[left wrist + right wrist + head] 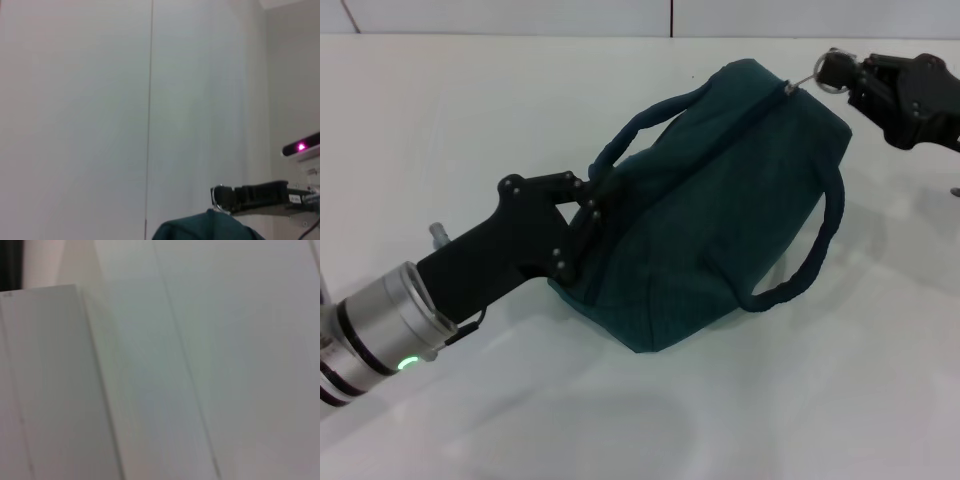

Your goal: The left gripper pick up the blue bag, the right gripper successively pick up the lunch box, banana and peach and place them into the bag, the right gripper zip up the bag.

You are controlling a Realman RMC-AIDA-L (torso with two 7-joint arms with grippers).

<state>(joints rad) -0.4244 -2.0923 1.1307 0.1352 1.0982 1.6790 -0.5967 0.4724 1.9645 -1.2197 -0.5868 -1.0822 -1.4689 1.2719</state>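
- Nearest the head camera, the left gripper (pixel 588 215) is reaching in on its silver wrist with the green light ring (pixel 408 362) glowing, and its black fingers are pressing together on the near end of the blue bag (pixel 710 210), right where one rope handle meets the fabric.
- Resting on the white table (pixel 470 110), the blue bag is lying tilted, its zipper line running along the top ridge away from the left gripper.
- One rope handle (pixel 645 120) is arching over the bag's upper edge beside the left gripper; the other handle (pixel 815 245) is looping down the bag's opposite side.
- At the bag's far end, the right gripper (pixel 840 72) is pinching shut on the metal ring pull (pixel 830 80) of the zipper, which is sitting at the very end of the ridge.
- Seen from the left wrist camera, the right gripper (pixel 220 197) is hanging just above the top of the blue bag (pixel 205 227), with a pale wall (pixel 100 100) behind.
- Only blurred pale panels (pixel 200 365) are showing through the right wrist camera.
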